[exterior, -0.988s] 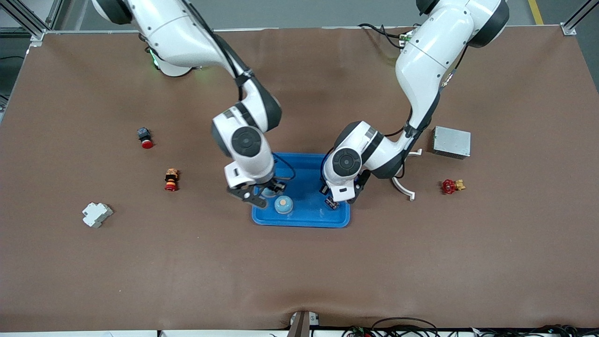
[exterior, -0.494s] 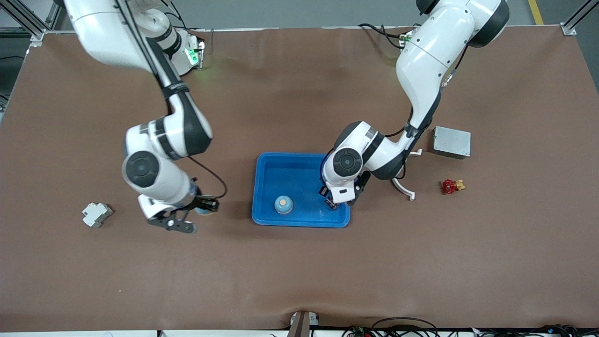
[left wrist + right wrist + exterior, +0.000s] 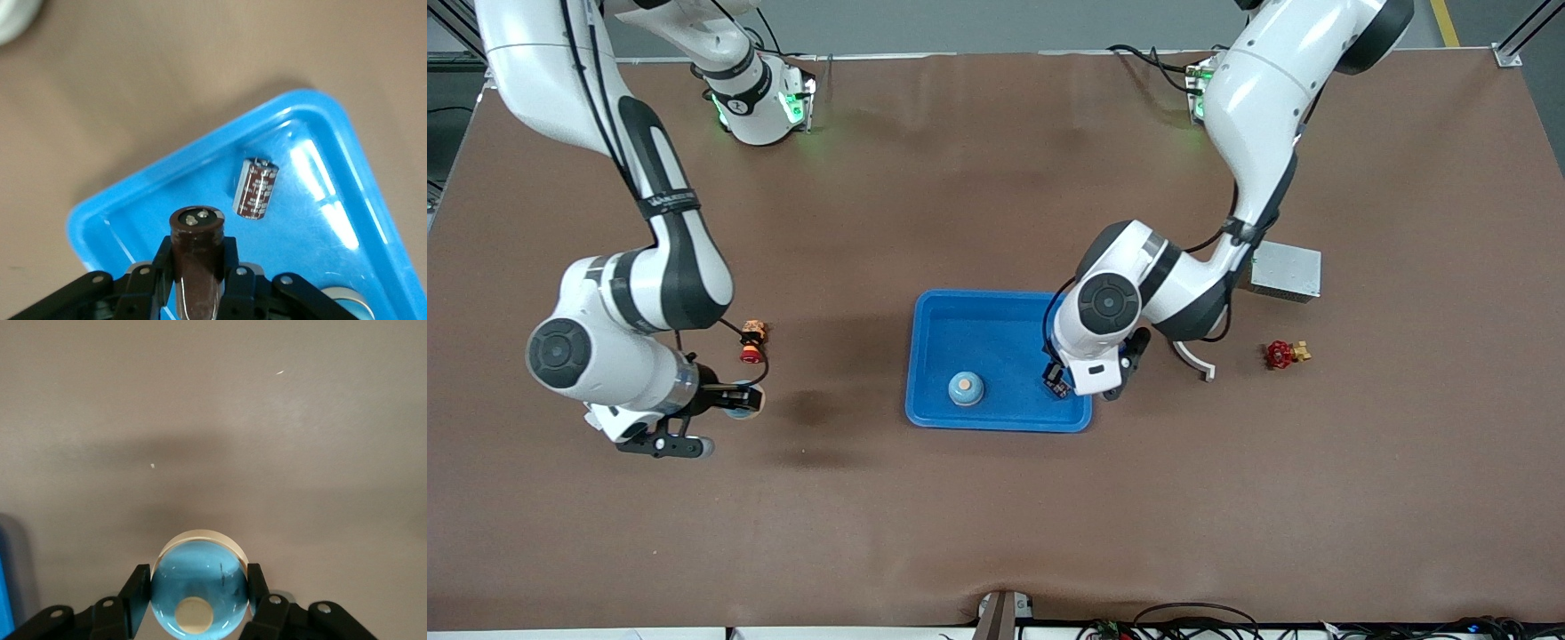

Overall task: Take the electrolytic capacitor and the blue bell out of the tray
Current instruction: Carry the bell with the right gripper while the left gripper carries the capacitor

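Both arms are glossy white shells with dark grey joint bands, thin black cables, black grippers, green base lights.

"Where is my right gripper [image 3: 694,425]?"
"I see it up over the bare bench, at the right arm's end. Its jaws are squeezed on a blue bell [image 3: 198,595]."
"And my left gripper [image 3: 1089,384]?"
"It hangs low over the blue tray [image 3: 996,422]. Its jaws pinch a brown capacitor [image 3: 197,257]."
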